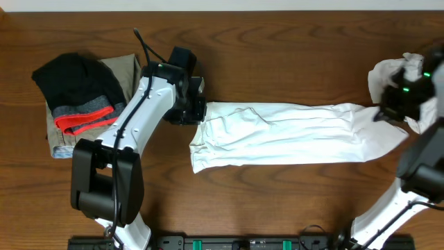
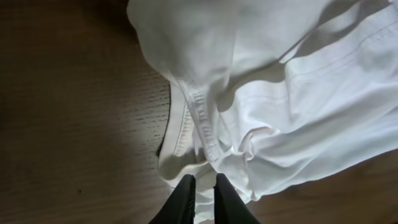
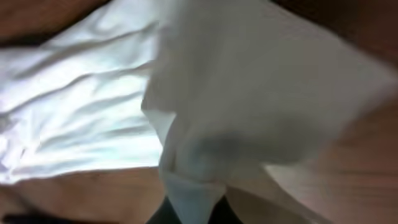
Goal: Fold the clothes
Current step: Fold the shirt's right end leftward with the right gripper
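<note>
A white garment (image 1: 291, 132) lies stretched in a long band across the middle of the table. My left gripper (image 1: 196, 111) is at its left end, shut on nothing, above its white cloth (image 2: 205, 186) by the ribbed collar (image 2: 199, 118). My right gripper (image 1: 386, 111) is at its right end, shut on the white cloth (image 3: 196, 186), which fills the right wrist view and hides the fingers. No chest print shows. Black (image 1: 73, 80), grey-with-red-trim (image 1: 87, 118) and khaki (image 1: 125, 69) pieces lie stacked at the far left.
Another crumpled white garment (image 1: 395, 73) lies at the far right edge, behind my right arm. The folded stack sits just left of my left arm. The brown wooden table (image 1: 277, 201) shows in front of the stretched garment.
</note>
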You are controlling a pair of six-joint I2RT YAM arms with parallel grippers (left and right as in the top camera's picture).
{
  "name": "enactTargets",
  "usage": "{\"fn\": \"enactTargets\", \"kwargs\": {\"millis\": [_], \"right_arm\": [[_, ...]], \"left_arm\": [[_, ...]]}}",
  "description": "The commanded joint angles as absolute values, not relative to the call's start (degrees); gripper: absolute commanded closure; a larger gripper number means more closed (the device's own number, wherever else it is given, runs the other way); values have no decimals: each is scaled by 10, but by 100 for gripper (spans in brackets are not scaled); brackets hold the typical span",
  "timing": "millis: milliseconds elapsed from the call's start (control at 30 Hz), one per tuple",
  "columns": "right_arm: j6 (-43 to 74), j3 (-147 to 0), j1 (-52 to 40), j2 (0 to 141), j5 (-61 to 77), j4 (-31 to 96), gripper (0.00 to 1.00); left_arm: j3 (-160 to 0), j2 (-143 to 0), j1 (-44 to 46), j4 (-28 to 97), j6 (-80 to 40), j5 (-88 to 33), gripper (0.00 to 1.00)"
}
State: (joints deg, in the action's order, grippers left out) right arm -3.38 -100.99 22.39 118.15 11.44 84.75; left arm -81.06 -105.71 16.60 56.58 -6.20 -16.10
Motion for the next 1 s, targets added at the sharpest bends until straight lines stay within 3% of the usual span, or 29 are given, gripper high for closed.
{"fn": "enactTargets", "kwargs": {"millis": [0,700,833,967], "right_arm": [[4,-1017,165,1169,97,851,99],[95,-1015,-140,1170,47,851,99],[94,-1014,-171,1170,47,853,70],[89,-1014,-186,1170,44,856,66]], "left_arm": [[-817,-1058,164,569,-63,-154,87],[-817,-1058,164,568,-63,-154,87],[-817,-1058,164,568,-63,-154,87],[-817,-1058,164,568,-63,-154,87]]}}
